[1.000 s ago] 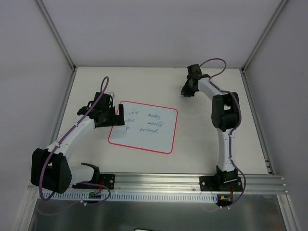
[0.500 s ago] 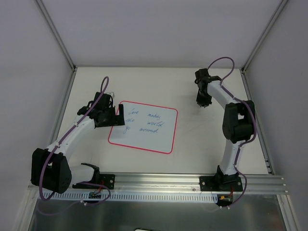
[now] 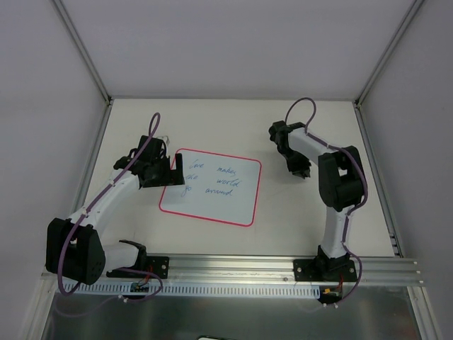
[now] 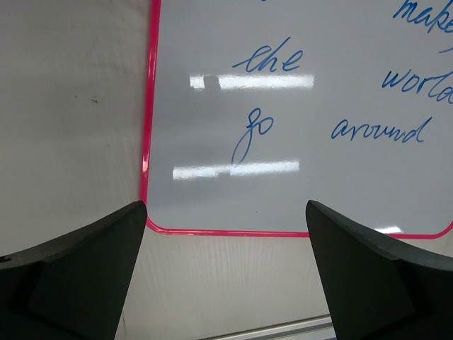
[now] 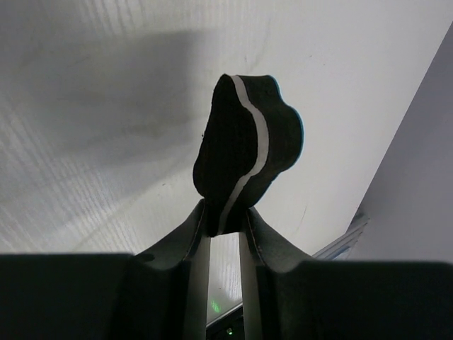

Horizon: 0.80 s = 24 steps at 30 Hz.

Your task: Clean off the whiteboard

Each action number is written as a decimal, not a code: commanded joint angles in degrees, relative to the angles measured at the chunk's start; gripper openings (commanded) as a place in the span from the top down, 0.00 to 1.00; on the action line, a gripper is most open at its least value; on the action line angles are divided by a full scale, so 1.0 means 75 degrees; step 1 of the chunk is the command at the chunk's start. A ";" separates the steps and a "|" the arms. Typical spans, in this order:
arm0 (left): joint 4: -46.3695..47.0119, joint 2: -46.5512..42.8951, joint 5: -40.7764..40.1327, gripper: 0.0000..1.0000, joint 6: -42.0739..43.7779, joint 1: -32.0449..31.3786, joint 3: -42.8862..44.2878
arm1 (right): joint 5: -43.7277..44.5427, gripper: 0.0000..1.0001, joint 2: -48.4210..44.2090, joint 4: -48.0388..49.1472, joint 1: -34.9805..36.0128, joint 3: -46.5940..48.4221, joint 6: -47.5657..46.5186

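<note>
The whiteboard (image 3: 237, 207), white with a pink rim, lies flat mid-table and carries blue handwriting (image 4: 267, 59). My left gripper (image 3: 168, 172) sits at the board's left edge and is open; in the left wrist view its fingers (image 4: 92, 262) stand wide apart over the board's near corner (image 4: 150, 225). My right gripper (image 3: 299, 170) hangs to the right of the board and apart from it. In the right wrist view it (image 5: 225, 212) is shut on a dark eraser (image 5: 248, 142) with a white middle layer, squeezed out of shape above the table.
Grey walls with metal posts (image 3: 85, 49) close in the table at the back and sides. A metal rail (image 3: 241, 268) carrying both arm bases runs along the near edge. The right arm's elbow (image 3: 341, 180) stands tall to the right of the board.
The right arm has swung from the back of the table toward the front, bringing its gripper and the eraser farther from the board. The left arm has not moved.
</note>
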 commanded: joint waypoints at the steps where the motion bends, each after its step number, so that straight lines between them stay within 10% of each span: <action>1: -0.0088 -0.0115 0.0171 0.02 0.0113 0.0058 0.0187 | 0.0456 0.80 0.0362 -0.0421 0.0259 0.0095 -0.0118; 24: -0.0088 -0.0104 0.0030 0.01 0.0054 0.0058 0.0210 | -0.0984 0.43 0.0141 -0.0105 0.0975 0.0764 -0.0212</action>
